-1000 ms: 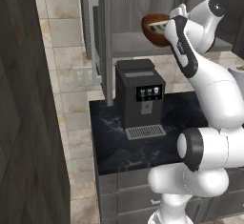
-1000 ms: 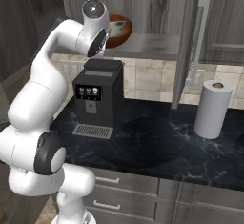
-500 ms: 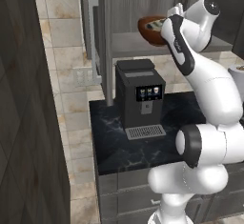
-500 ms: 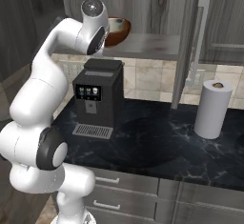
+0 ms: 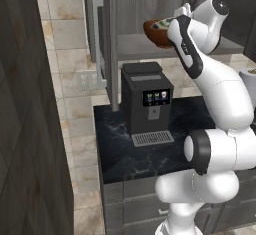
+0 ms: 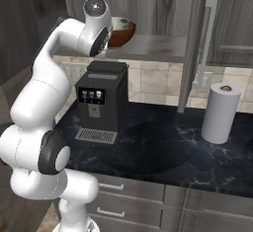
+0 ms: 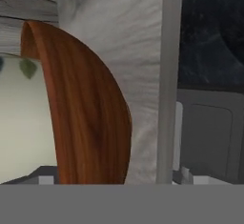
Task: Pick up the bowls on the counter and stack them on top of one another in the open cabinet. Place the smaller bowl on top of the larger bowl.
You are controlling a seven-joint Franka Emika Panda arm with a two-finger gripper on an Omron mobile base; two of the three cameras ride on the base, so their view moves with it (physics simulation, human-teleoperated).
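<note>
- Claw [image 5: 179, 15] up at the open cabinet, hard against the bowls; spread or pressed together, cannot tell, with the fingertips hidden.
- Right in front of it in the hand view, the larger bowl [image 7: 90, 118], its reddish-brown wall very close, with the pale inside of the smaller bowl [image 7: 24, 123] nested in it.
- Both bowls stacked on the cabinet shelf [image 6: 158, 46], near its front edge and above the coffee machine [image 6: 101, 100].
- Stacking apparently done; only a clean retreat left.
- Risk: a finger catching the brown rim on the way out, dragging or tipping the stack off the shelf edge onto the machine or the surface [image 6: 163, 152] below.
- Risk: forearm brushing the bowl during a wide swing, given how closely it passes.
- Safer: straight back first, then down.
</note>
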